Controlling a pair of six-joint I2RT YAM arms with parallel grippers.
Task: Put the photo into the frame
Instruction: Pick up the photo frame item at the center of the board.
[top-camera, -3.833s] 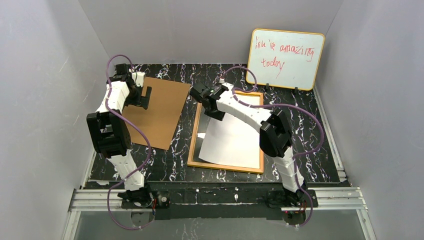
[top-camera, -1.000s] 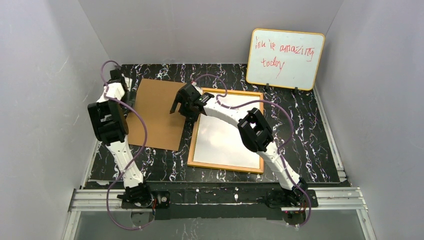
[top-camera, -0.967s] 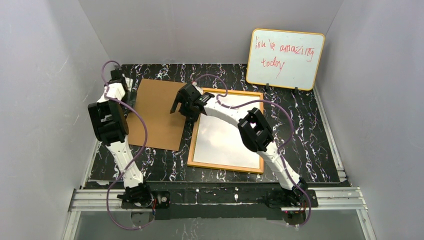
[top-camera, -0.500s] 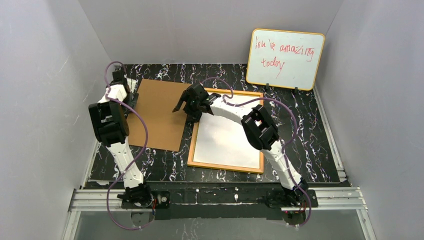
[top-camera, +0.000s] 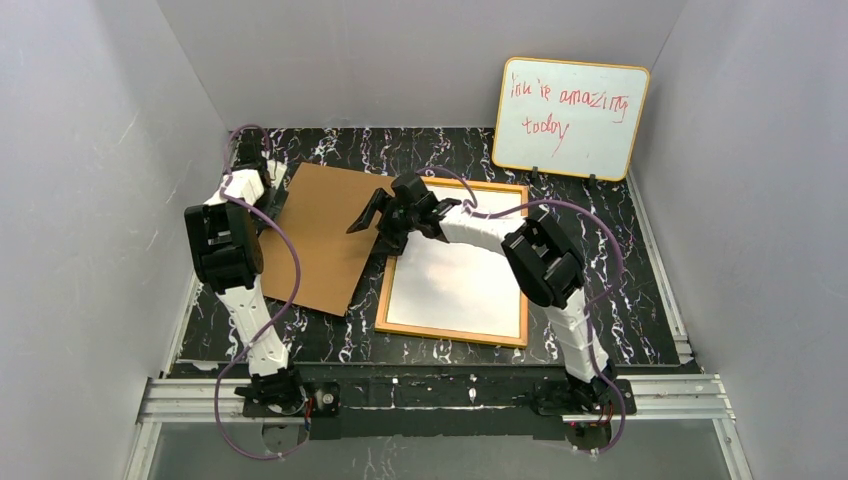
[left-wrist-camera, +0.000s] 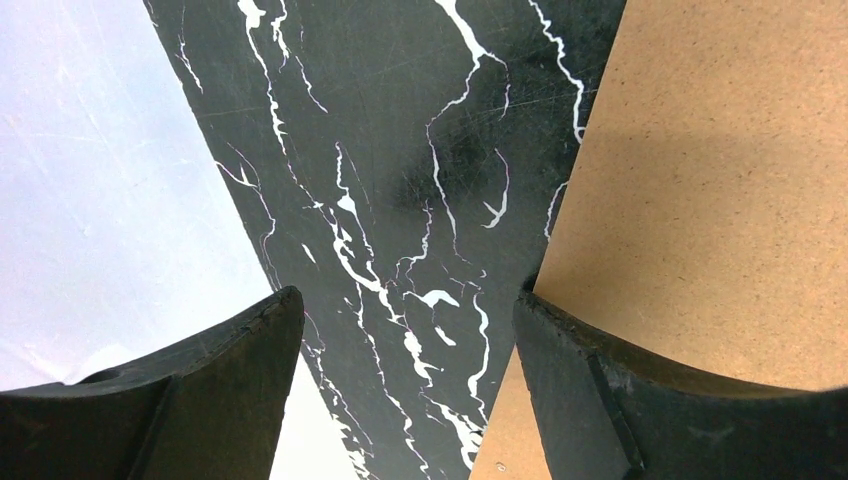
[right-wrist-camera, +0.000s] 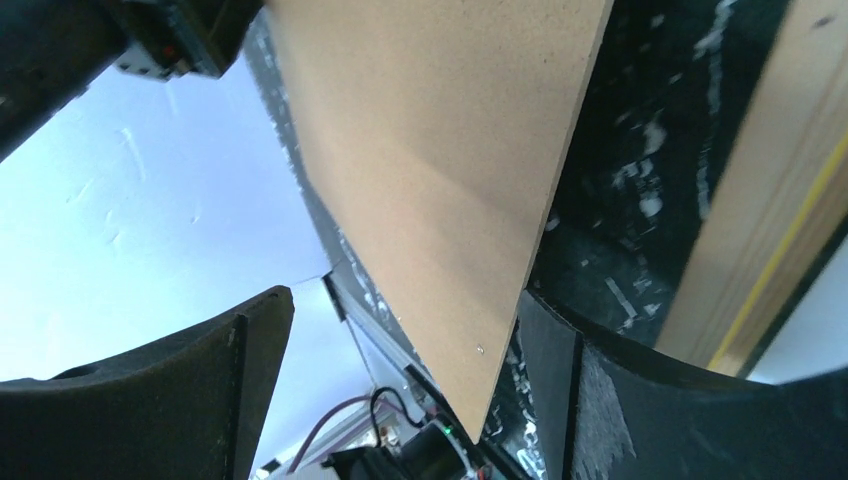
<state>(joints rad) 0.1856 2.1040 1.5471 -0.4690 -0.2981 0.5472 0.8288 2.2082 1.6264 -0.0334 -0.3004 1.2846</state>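
Observation:
The frame (top-camera: 450, 336) lies flat at the table's middle with its orange-wood back rim up; in the right wrist view its rim (right-wrist-camera: 760, 220) shows a yellow stripe. The photo (top-camera: 455, 285) lies inside it, white back up. Left of it lies the brown backing board (top-camera: 318, 235). My right gripper (top-camera: 372, 215) is open at the board's right edge, and that edge (right-wrist-camera: 540, 250) runs between its fingers. My left gripper (top-camera: 262, 188) is open at the board's left edge, its right finger (left-wrist-camera: 610, 390) against the board's edge (left-wrist-camera: 700, 200).
A yellow-edged whiteboard (top-camera: 570, 115) with red writing leans against the back wall at the right. Grey walls close in the black marbled table (top-camera: 620, 250) on three sides. The left wall (left-wrist-camera: 90, 180) is near the left gripper.
The photo, skewed over the frame's near rim at first, now lies flat inside. The right gripper has moved left to the board's edge. The board has turned and shifted. The left gripper has narrowed slightly; the right one has opened wider.

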